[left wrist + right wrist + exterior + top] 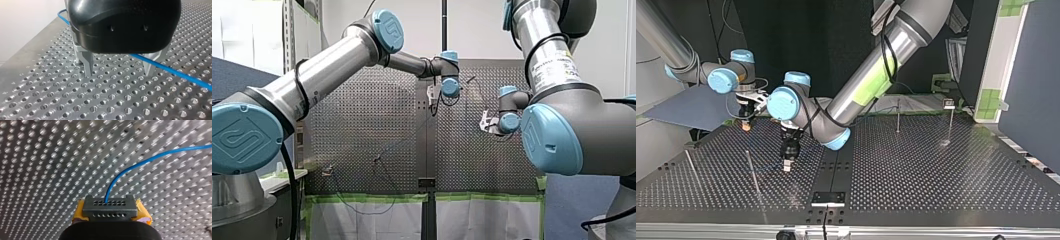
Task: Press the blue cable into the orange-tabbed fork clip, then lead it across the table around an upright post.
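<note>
The blue cable (pixel 140 162) leaves a black, hole-studded end block (pixel 110 207), and my right gripper (pixel 110 216) is shut on that block with its yellow pads (pixel 79 211). In the top view this gripper (pixel 746 120) hangs at the far left. My left gripper (pixel 119 72) stands open, metal fingertips (pixel 88 70) close to the plate. The cable (pixel 175 72) runs low over the plate between the fingers, close to one, unheld. This gripper (pixel 787 160) shows left of centre in the top view. The orange-tabbed clip (pixel 949 104) stands far off at the right on a thin stem.
Thin upright posts rise from the perforated table (pixel 916 165): one post (pixel 897 116) near the clip, two more (pixel 753 172) (pixel 691 167) at the top view's left. A black bracket (pixel 828 198) sits at the table's near edge, and a dark strip runs down the middle.
</note>
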`<action>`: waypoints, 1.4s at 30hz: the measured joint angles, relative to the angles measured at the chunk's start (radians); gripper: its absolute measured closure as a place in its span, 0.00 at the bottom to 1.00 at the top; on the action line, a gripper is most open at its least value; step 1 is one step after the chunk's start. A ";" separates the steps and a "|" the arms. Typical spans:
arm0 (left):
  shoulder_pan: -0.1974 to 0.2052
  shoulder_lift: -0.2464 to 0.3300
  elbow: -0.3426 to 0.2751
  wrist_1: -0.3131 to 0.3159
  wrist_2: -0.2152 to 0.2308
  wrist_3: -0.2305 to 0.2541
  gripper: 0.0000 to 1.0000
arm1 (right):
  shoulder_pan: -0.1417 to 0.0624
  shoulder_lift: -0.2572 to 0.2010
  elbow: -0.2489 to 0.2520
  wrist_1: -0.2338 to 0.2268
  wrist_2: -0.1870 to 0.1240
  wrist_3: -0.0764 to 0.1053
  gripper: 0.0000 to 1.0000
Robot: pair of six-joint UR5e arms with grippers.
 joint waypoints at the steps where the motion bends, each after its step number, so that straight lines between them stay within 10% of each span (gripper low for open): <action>1: 0.001 -0.001 0.001 0.001 0.002 -0.001 0.01 | -0.002 0.006 0.000 -0.004 0.001 0.000 1.00; 11: -0.002 -0.047 0.063 -0.021 0.008 -0.013 0.01 | -0.059 0.025 0.055 -0.069 0.004 0.010 1.00; 22: -0.010 -0.101 0.149 -0.065 -0.005 -0.034 0.01 | -0.156 0.034 0.093 -0.172 -0.073 0.003 1.00; 42: -0.011 -0.103 0.142 -0.065 -0.013 -0.030 0.01 | -0.148 0.149 0.095 -0.245 -0.012 0.000 1.00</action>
